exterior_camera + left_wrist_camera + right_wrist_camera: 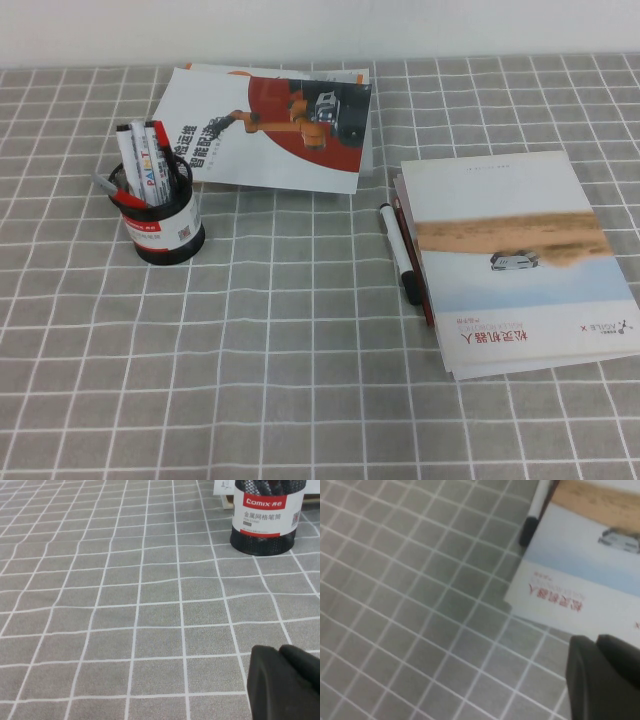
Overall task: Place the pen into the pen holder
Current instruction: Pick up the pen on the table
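Nothing grasped yet: pen (397,252) lies beside the booklets (515,260), right. Right gripper (605,675) hovers near, left gripper (285,680) parked; both shut, empty. Next: reach, then carry to left pen holder (165,225).

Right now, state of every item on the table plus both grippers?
pen: lying flat on the cloth beside the booklet stack, not yet in the holder.
pen holder: upright, red-capped markers standing in it.
thin red pen: flat along the stack's edge.
booklet stack: flat, closed.
brochure: flat, closed.
left gripper: parked above the cloth, well back from the holder.
right gripper: hovering by the booklet stack.
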### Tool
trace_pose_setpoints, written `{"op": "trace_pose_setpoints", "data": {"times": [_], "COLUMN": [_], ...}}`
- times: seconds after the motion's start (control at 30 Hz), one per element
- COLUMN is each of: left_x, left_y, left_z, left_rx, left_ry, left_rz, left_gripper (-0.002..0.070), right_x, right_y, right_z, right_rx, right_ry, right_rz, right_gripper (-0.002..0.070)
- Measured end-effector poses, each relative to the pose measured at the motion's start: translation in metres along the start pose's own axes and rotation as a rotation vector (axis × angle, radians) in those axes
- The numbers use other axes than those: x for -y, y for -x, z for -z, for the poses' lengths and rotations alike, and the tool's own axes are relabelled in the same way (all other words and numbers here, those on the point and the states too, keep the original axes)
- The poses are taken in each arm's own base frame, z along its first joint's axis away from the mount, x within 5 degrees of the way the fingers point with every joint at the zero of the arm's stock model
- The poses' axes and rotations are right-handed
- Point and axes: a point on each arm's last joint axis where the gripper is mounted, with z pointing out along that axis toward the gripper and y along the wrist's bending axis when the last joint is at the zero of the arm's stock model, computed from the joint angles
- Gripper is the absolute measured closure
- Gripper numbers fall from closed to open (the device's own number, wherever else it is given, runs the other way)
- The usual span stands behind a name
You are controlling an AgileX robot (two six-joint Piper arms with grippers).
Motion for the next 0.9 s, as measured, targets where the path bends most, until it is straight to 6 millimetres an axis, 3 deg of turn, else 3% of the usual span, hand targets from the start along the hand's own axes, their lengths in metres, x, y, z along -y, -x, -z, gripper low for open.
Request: {"op": "trace_pose_setpoints", "data": {"times": [0.37,0.63,0.9], "left_x": [0.000,0.000,0.000], "left_y": [0.000,0.000,0.000], "left_z": [0.000,0.000,0.000], "left_rx": [0.000,0.000,0.000], "left_ry": [0.000,0.000,0.000], "left_rz": [0.000,0.000,0.000], "left_gripper": [0.0678,0.0678,0.0678], "right_x": [-0.006,-0.025,-0.037], "right_y": [0.044,0.081,0.126], "right_z": [-0.056,-0.129,-0.205], "right_rx": [-0.307,-0.442,-0.431], "right_ry": [-0.253,-0.369,-0.368], "right_rz": [0.094,0.214,0.259], "right_gripper": [0.0688,0.0688,0.0688]}}
